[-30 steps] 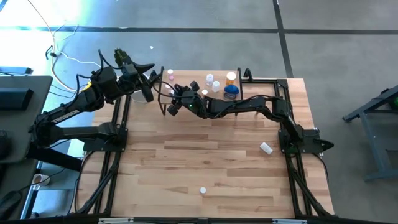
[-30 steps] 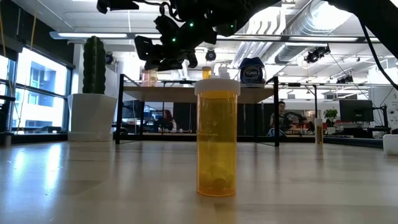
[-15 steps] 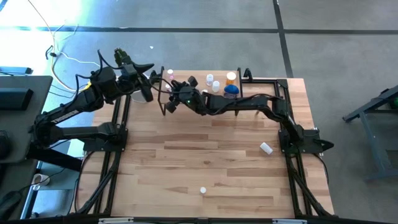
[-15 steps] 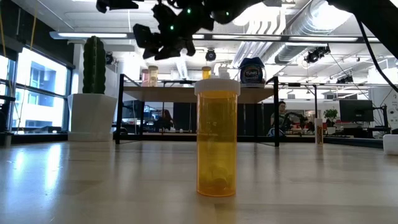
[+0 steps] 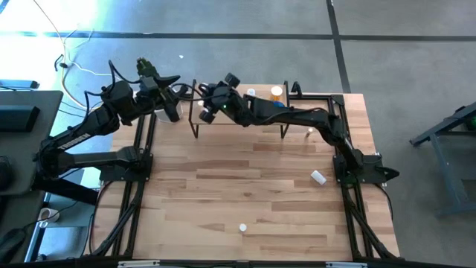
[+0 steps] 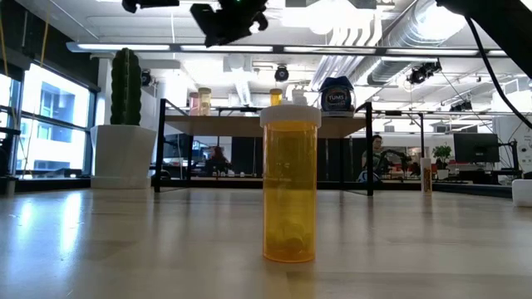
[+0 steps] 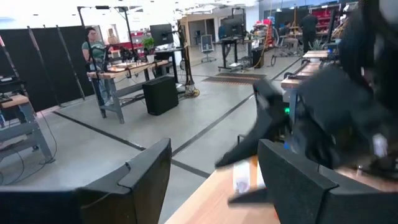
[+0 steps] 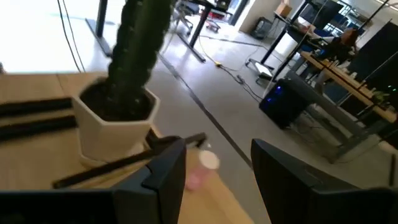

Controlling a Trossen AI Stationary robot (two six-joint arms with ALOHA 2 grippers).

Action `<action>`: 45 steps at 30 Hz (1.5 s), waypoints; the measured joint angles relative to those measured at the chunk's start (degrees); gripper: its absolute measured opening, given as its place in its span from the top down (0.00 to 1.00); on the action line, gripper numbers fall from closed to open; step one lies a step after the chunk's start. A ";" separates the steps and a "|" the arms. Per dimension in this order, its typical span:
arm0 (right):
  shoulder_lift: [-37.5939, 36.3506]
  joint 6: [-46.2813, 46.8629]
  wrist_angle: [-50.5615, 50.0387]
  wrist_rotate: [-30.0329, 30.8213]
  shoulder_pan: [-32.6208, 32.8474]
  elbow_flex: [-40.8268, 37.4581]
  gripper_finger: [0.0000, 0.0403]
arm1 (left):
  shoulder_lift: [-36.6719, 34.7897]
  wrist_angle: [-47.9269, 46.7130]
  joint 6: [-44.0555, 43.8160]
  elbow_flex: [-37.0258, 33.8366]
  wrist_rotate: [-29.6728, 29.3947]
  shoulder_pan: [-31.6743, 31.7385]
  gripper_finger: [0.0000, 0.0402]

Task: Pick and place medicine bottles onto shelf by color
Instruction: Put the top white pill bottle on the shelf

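The low wooden shelf [image 6: 249,124] [image 5: 253,128] stands at the table's far side. It carries a pink bottle [image 6: 199,101], an orange one [image 6: 276,96], a white-capped one [image 6: 298,97] and the squat blue one [image 6: 337,95]. My right gripper [image 5: 204,97] [image 8: 214,155] hovers open above the shelf's left end. The pink bottle [image 8: 204,169] shows beyond its fingers, apart from them. My left gripper [image 5: 177,106] [image 7: 214,162] is open and empty, just left of the shelf. An orange bottle [image 6: 290,183] [image 5: 242,227] stands upright near the table's near edge.
A cactus in a white pot [image 8: 115,124] [image 6: 123,154] stands left of the shelf, close to both grippers. A small white bottle [image 5: 318,177] lies on the table's right side near the right arm's base. The middle planks [image 5: 245,179] are bare. People and desks show beyond the table.
My right gripper has risen from beside the shelf's left end and moved toward the table's far edge, so it now hangs well above the shelf. The bottles on the shelf have stayed in place.
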 joint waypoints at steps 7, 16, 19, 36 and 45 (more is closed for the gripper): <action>-0.12 -0.78 -14.14 0.04 -1.69 6.51 0.57 | 0.02 -1.92 0.00 -0.02 -0.06 -0.02 0.43; -4.42 0.57 -31.49 -0.39 -2.66 7.90 0.57 | -0.02 -1.77 2.46 -0.02 -3.33 0.00 0.43; -6.67 1.24 -36.29 -0.52 -3.00 7.90 0.57 | -0.02 -1.77 4.01 -0.01 -3.29 -0.01 0.43; -18.93 7.90 -60.59 2.66 -5.94 7.88 0.57 | -0.02 -1.75 4.91 0.00 -3.25 -0.01 0.43; -24.60 14.53 -68.97 1.55 -9.77 6.81 0.57 | -0.02 -1.75 4.91 -0.01 -3.25 0.00 0.43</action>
